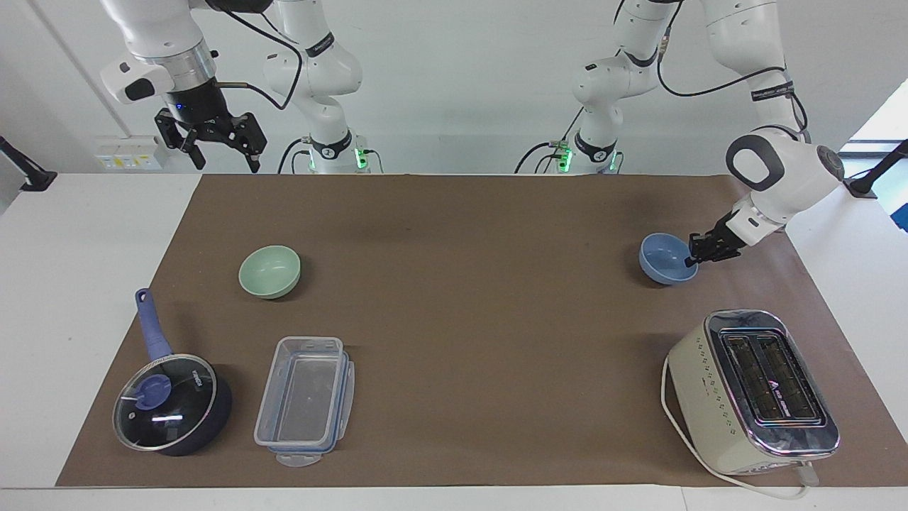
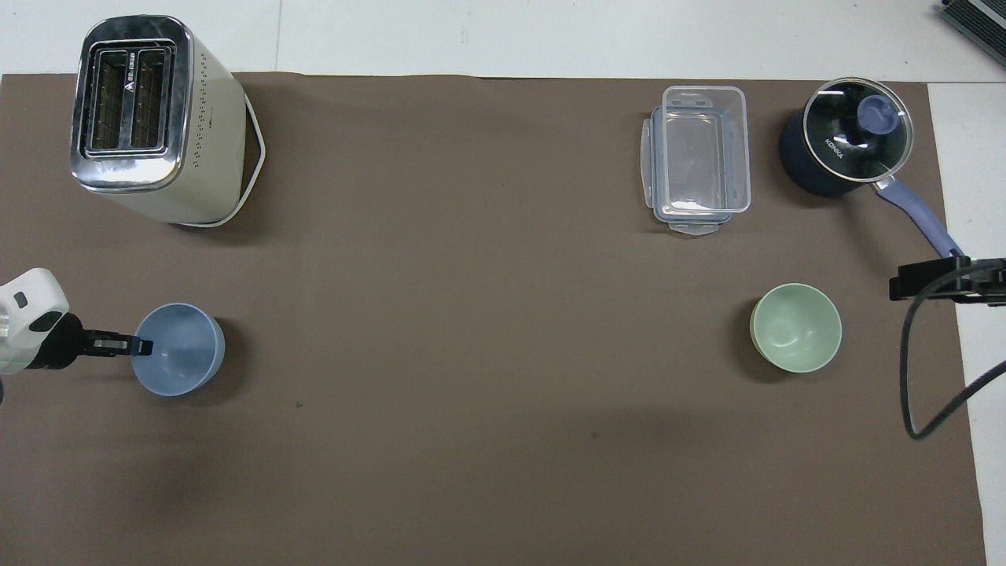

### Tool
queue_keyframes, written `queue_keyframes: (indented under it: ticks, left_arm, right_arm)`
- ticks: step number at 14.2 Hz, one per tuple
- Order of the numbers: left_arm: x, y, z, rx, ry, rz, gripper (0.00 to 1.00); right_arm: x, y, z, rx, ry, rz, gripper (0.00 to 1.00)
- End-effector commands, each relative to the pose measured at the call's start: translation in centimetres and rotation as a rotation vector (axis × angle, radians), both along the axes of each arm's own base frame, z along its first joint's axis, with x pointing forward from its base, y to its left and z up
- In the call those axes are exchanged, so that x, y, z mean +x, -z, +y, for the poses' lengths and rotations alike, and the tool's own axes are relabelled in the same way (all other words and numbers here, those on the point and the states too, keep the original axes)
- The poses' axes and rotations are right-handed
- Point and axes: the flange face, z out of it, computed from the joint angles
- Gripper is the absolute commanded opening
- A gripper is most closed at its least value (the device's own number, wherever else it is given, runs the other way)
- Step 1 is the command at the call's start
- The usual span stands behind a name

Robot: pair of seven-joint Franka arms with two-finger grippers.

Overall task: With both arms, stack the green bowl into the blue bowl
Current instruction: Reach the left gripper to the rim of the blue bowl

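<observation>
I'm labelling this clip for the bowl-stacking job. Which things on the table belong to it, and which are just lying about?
Belong to the job:
- blue bowl, its rim pinched by the left claw
- green bowl, untouched
- right claw, open, waiting up above the table edge

Just lying about:
- toaster
- clear plastic container
- lidded saucepan
</observation>
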Motion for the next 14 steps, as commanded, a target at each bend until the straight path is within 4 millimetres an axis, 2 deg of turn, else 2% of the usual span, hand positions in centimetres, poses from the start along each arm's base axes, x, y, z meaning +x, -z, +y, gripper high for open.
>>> queue_keyframes:
  ticks: [1, 4, 7, 9, 14]
  left_arm:
    - [-0.8, -1.8, -0.6, -0.019, 0.017, -0.024, 0.00]
    - [-1.1, -3.5, -2.1, -0.027, 0.041, -0.029, 0.00]
    - [-2.1, -4.6, -4.9, -0.026, 0.082, -0.041, 0.00]
    - [-2.0, -4.6, -8.5, -0.021, 0.080, -0.024, 0.00]
    - [-1.3, -4.7, -20.9, 0.012, -0.005, -0.010, 0.00]
  right_arm:
    - [-0.3, -0.4, -0.1, 0.017, -0.003, 0.006, 1.00]
    - [-0.3, -0.4, -0.2, 0.018, -0.001, 0.006, 1.00]
    - [-0.3, -0.4, -0.2, 0.018, -0.001, 0.006, 1.00]
    - [-0.3, -0.4, -0.2, 0.018, -0.001, 0.006, 1.00]
    - [-0.3, -0.4, -0.2, 0.018, -0.001, 0.006, 1.00]
